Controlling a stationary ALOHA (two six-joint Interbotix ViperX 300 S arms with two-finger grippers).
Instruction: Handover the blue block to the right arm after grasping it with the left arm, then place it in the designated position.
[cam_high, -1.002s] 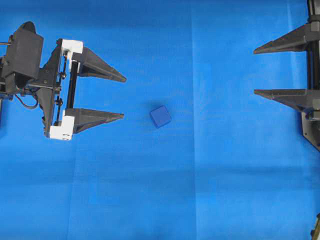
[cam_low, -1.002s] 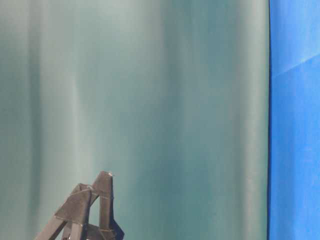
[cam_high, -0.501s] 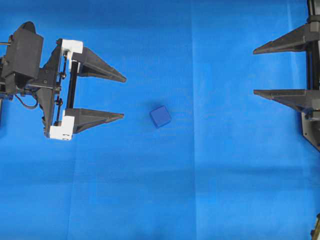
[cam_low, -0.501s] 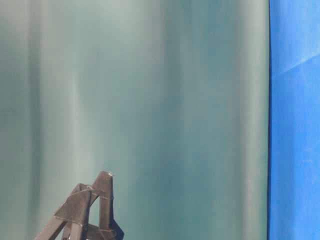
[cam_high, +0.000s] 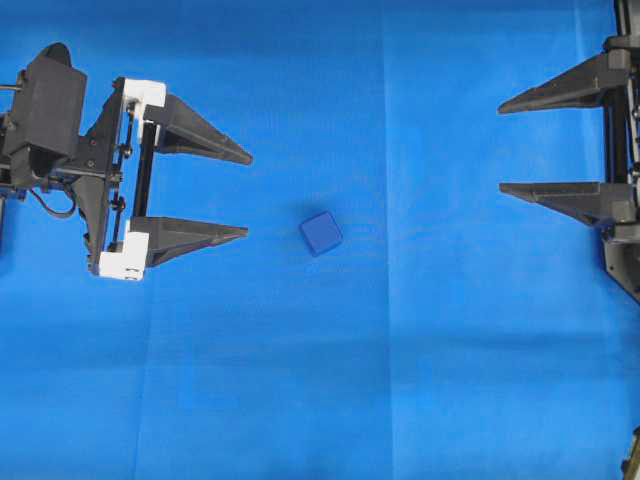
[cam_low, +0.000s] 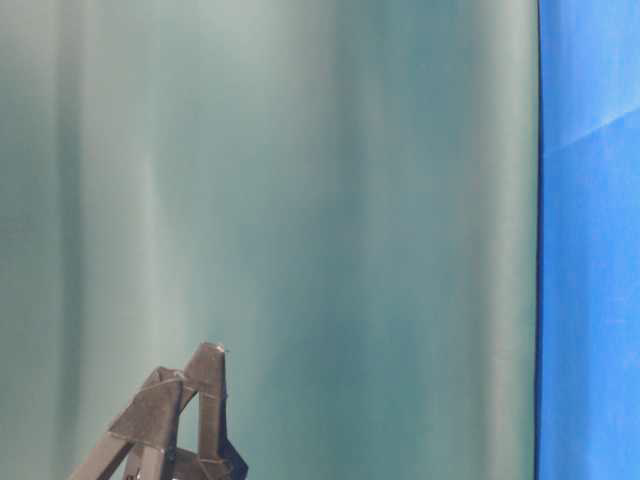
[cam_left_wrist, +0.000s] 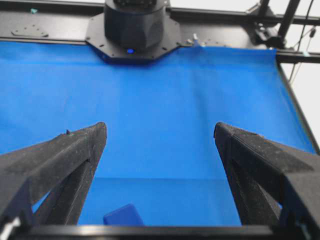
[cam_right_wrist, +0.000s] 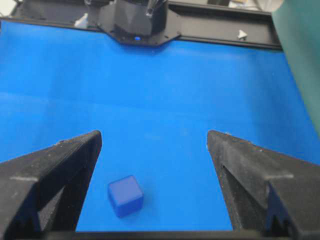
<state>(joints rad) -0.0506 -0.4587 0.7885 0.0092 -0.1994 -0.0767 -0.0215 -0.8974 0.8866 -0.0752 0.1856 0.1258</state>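
Observation:
The blue block (cam_high: 321, 233) lies alone on the blue cloth (cam_high: 400, 380) near the middle of the overhead view. It also shows low in the left wrist view as the blue block (cam_left_wrist: 123, 216) and in the right wrist view as the blue block (cam_right_wrist: 125, 195). My left gripper (cam_high: 248, 195) stands open to the block's left, fingertips a short way from it and holding nothing. Far to the right my right gripper (cam_high: 502, 147) is open too, empty, well apart from the block. In each wrist view the black fingers (cam_left_wrist: 75, 165) (cam_right_wrist: 65, 170) spread wide.
Black arm bases (cam_left_wrist: 134, 25) (cam_right_wrist: 140, 17) and frame rails sit at the far cloth edge in the wrist views. A teal-green backdrop (cam_low: 280, 200) fills the table-level view, with black finger tips (cam_low: 205, 385) at the bottom and blue cloth on the right.
My right gripper has shifted slightly to the left in the overhead view. The left gripper and the block have not moved.

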